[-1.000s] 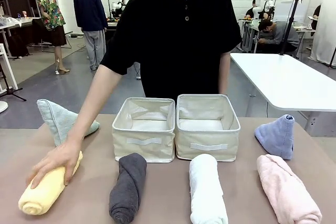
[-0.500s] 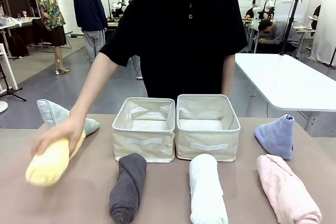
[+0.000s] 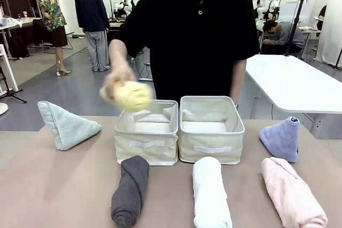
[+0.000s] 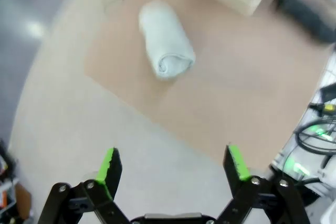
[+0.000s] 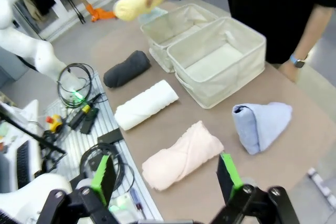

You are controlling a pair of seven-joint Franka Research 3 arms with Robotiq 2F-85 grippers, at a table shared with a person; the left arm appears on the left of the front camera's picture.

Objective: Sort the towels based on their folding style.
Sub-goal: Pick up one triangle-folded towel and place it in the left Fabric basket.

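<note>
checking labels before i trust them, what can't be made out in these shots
Front view: the yellow rolled terry towel in the person's hand is motion-blurred.
Front view: the white rolled terry towel and pink rolled terry towel are cut off by the bottom edge.
Front view: the cream fabric bins' near walls hide part of their floors.
Left wrist view: blurred throughout; the pale mint-green terry towel's texture is unreadable.

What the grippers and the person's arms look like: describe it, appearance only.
The left gripper and right gripper have black linkage fingers with bright green pads. The person wears a black short-sleeved shirt with collar buttons, and a wristband.
</note>
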